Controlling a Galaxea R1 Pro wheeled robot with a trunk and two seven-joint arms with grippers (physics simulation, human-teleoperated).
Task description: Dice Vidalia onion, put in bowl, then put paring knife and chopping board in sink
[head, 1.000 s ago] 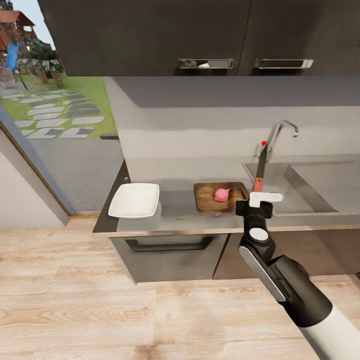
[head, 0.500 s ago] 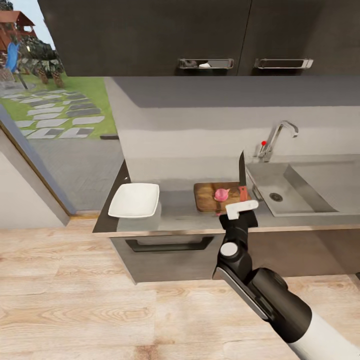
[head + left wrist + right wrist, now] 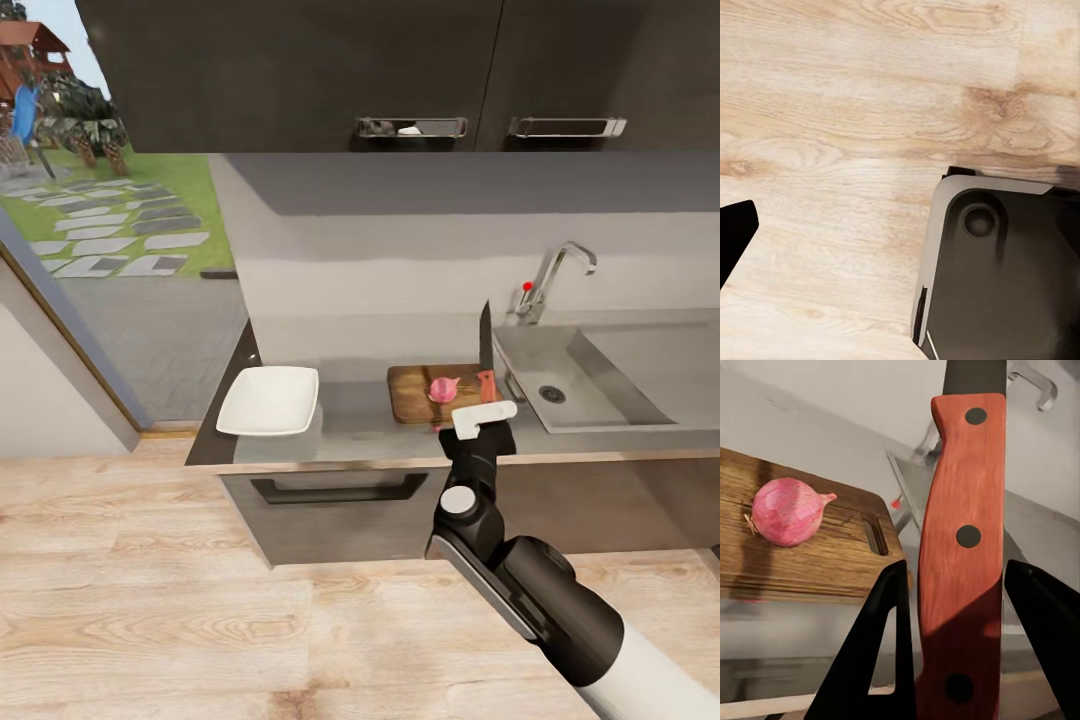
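Nothing had moved since half a second before. Right gripper [image 3: 484, 407] held the red-brown-handled paring knife [image 3: 485, 355] upright beside the pink round onion [image 3: 443, 388] on the brown wooden chopping board's [image 3: 412, 393] right edge.

Right claw [image 3: 956, 660] gripping paring knife [image 3: 958, 555], onion [image 3: 787, 511] on chopping board [image 3: 817, 559]

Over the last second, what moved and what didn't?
The right claw, shut on the paring knife, swung left from over the sink edge to the chopping board's right end, blade upright; for the last half second it has held there. Nothing was taken or let go. The onion on the board and the bowl on the countertop stayed put.
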